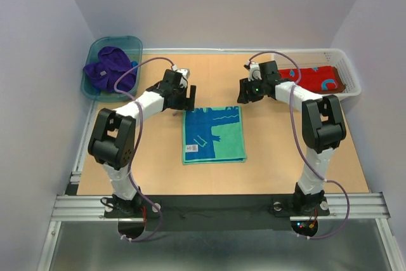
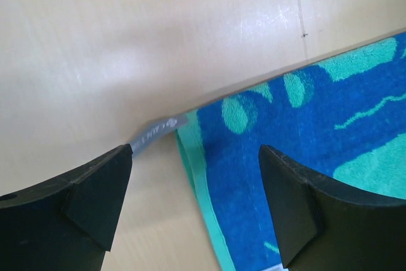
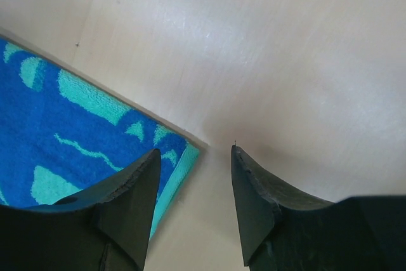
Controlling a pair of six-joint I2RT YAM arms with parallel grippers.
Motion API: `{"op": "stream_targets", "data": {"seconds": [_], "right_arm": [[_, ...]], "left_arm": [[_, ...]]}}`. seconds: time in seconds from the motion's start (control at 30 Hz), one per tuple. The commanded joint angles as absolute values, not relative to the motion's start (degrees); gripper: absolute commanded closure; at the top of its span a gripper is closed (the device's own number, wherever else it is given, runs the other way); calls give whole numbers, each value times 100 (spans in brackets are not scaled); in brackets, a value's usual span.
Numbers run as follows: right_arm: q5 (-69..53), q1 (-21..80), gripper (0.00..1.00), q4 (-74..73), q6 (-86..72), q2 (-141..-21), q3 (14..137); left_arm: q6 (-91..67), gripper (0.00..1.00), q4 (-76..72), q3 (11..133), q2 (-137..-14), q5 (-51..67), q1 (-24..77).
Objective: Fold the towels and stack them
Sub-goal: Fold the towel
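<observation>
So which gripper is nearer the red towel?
Right. The right gripper sits close to the red towel; the left gripper is across the blue-green towel from it.

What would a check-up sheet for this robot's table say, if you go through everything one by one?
Surface: tan table, smooth.
Job's things: blue-green towel lying flat in the middle; purple towel bunched in the teal tub; red towel in the white basket.
Clutter: nothing seen.
Grippers: left tool open at the blue-green towel's far left corner; right tool open by its far right corner; neither holds anything.
Cables: a purple cable loops along each arm, not touching the towels.
Surroundings: pale walls on three sides; metal rail at the near edge.
</observation>
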State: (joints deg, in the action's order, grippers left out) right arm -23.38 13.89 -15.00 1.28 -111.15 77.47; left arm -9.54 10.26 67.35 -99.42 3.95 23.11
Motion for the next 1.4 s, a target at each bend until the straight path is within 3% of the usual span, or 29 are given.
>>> {"op": "stream_targets", "data": {"seconds": [0.0, 0.77, 1.1, 1.37], "right_arm": [[-2776, 1371, 46, -1538, 272, -11363, 8016], [-2743, 1362, 63, -1564, 554, -11865, 7629], [-2584, 1371, 75, -1635, 782, -11935, 7515], [-2847, 1371, 69, -1723, 984, -11953, 7629]], "left_arm": [[-211, 10, 958, 7372, -10317, 984, 2180], [351, 51, 1371, 7524, -11478, 1090, 2039], [501, 51, 1441, 7339, -11373, 1046, 1934], [571, 47, 1485, 7225, -11224, 1125, 1907]]}}
